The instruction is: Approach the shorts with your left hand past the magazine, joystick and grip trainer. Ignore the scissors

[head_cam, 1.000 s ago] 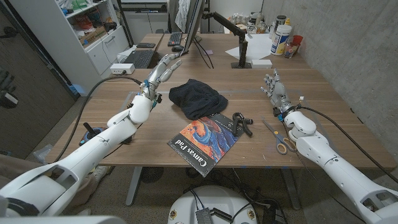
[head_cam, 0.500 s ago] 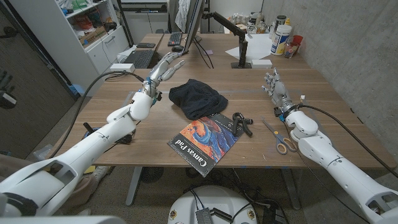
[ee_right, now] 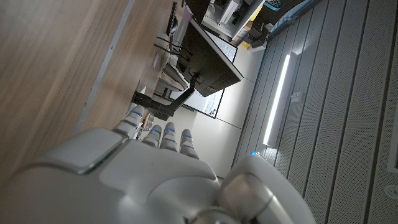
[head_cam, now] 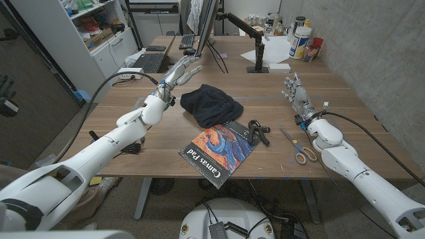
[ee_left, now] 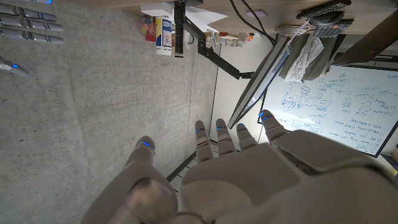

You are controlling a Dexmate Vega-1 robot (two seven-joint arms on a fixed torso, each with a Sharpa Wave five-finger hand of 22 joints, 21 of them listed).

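The dark shorts point(head_cam: 211, 104) lie bunched at the table's middle. In front of them lies the magazine point(head_cam: 218, 152), with the black grip trainer point(head_cam: 257, 131) at its right corner. The joystick point(head_cam: 93, 137) stands at the table's left edge, mostly hidden by my left forearm. My left hand point(head_cam: 178, 73) hovers open, fingers stretched out, just left of and behind the shorts, apart from them; its palm side shows in the left wrist view point(ee_left: 236, 168). My right hand point(head_cam: 295, 93) stands open at the right, empty, also seen from its palm side. The scissors point(head_cam: 299, 147) lie beside my right forearm.
A laptop point(head_cam: 149, 62) sits at the back left, just beyond my left hand. A monitor stand point(head_cam: 212, 40) and a keyboard stand behind the shorts. A white box point(head_cam: 272, 56) and bottles point(head_cam: 300, 38) stand at the back right. A cable point(head_cam: 109, 86) arcs over my left arm.
My left hand has slid a little farther from me and to the right, closer to the shorts' back edge. The right hand has barely shifted.
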